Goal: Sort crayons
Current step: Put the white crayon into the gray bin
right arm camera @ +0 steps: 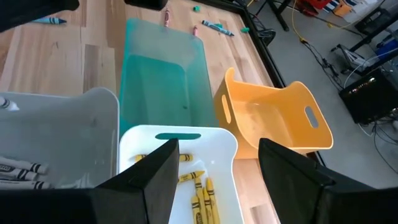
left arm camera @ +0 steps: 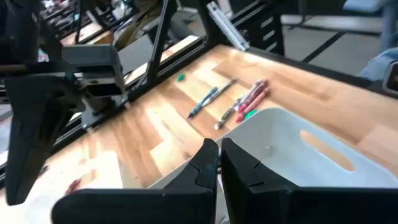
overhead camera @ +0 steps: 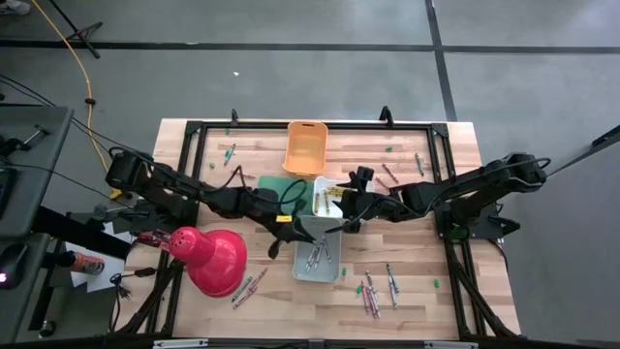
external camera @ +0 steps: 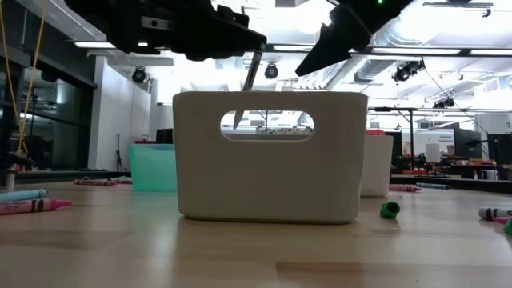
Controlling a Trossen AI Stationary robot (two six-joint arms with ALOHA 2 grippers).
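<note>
My left gripper (overhead camera: 296, 231) is shut by the far left corner of the grey bin (overhead camera: 334, 273), which holds grey crayons (overhead camera: 317, 254). A thin grey crayon (external camera: 250, 80) hangs below the gripper. My right gripper (right arm camera: 224, 174) stands open with nothing between its fingers, above a white bin (right arm camera: 180, 138) with yellow crayons (right arm camera: 202, 193). Loose crayons lie on the table at the near right (overhead camera: 373, 291), the near left (overhead camera: 247, 288) and beyond the grey bin (left arm camera: 214, 99). My left gripper holds the grey crayon by its upper end (external camera: 258, 58), as the low view shows. The crayon hangs slanting below the fingers, its tip (external camera: 238, 120) down and clear of the table. In the left wrist view the fingers themselves hide the place of contact.
A green bin (right arm camera: 161, 74) stands to the left of the white one and an orange bin (right arm camera: 273, 118) beyond it. A red lamp shade (overhead camera: 211, 258) lies at the near left. A black frame (overhead camera: 194, 131) rims the table. Small green bits (external camera: 390, 210) lie about.
</note>
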